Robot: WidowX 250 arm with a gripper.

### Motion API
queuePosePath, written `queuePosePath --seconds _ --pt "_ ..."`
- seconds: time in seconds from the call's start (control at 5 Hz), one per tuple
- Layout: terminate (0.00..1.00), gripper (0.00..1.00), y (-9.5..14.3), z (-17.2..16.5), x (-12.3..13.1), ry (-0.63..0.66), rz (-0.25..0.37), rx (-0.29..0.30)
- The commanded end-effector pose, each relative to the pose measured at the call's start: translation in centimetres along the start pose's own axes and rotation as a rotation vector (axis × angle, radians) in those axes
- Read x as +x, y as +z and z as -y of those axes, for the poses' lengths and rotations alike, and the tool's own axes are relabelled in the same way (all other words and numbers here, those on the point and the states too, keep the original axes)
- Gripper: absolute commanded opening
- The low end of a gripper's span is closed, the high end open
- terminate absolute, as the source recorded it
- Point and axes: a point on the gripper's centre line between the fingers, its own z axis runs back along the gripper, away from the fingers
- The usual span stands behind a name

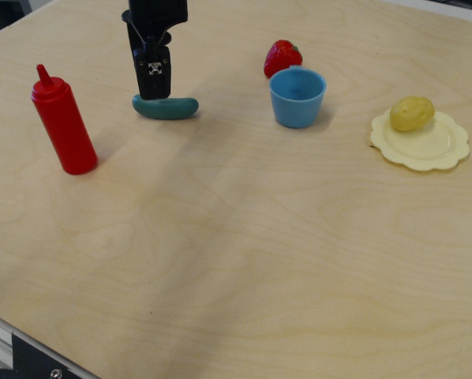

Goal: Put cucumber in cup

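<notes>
The tabletop [244,260] was pale matt wood with visible grain; the cucumber [166,107], cup [297,97] and red bottle [62,122] looked smooth plastic.

— Where's the arm from where you stand?

— Up at about eleven o'clock of the view, coming in from the top edge. It's black, and the wrist points straight down.

— And the gripper [152,85]?

— Hanging vertical, turned edge-on to us, so one finger hides the other. I see only a narrow black column with a small white marking low on its face.

— Open or closed?

— Can't tell from this side; no gap shows.
</notes>
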Motion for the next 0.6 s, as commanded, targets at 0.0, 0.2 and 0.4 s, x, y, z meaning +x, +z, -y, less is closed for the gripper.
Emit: queuePosePath --seconds 0.0,0.2,0.4 --pt "0.0 1.0 -0.4 -3.5 1.5 -0.178 -0.004 0.07" --pt "0.0 1.0 -2.2 -4.6 1.5 -0.171 0.02 0.064" --pt "0.0 1.0 -3.0 -4.8 2.3 -0.19 0.024 0.033"
